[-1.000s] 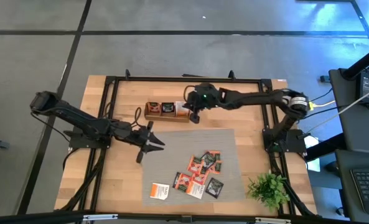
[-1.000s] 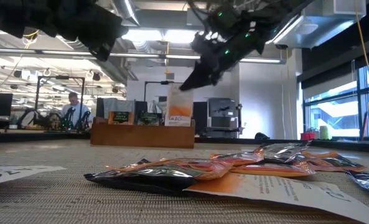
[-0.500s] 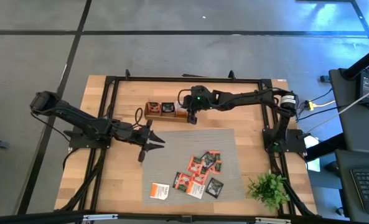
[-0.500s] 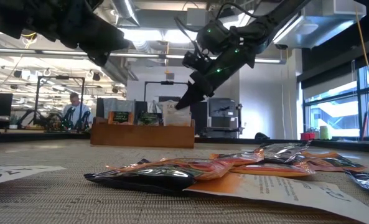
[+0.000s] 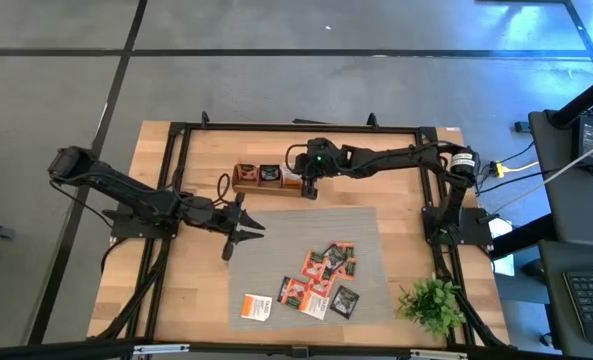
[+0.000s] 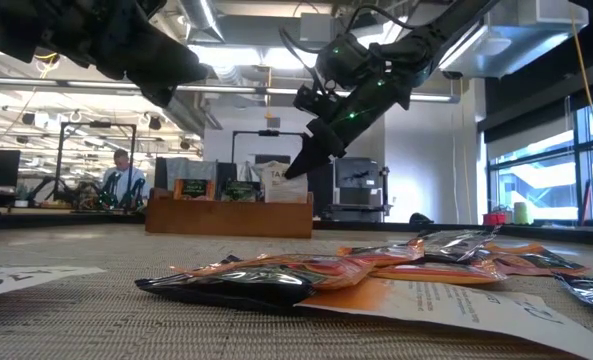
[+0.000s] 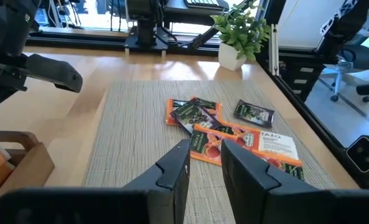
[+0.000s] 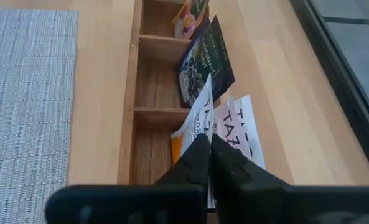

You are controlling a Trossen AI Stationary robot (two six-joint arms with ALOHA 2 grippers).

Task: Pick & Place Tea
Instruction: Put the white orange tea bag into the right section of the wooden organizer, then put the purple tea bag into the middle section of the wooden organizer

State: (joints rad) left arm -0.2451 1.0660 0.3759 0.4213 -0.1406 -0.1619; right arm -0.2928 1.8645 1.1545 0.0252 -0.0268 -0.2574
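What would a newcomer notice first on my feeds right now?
Probably the right hand, shut on a white sachet and lowering it into the end compartment of the wooden tray at the table's far side. Next, the loose pile of orange and dark tea sachets on the grey mat nearer the front. The left hand hovers open over the mat's left edge, holding nothing.

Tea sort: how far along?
Done: the wooden tray already holds sachets in all three compartments.
In hand: the right gripper is shut on a white sachet, lowering it into the tray's end compartment.
Left: a pile of loose sachets on the grey mat. The left gripper hangs open above the mat.
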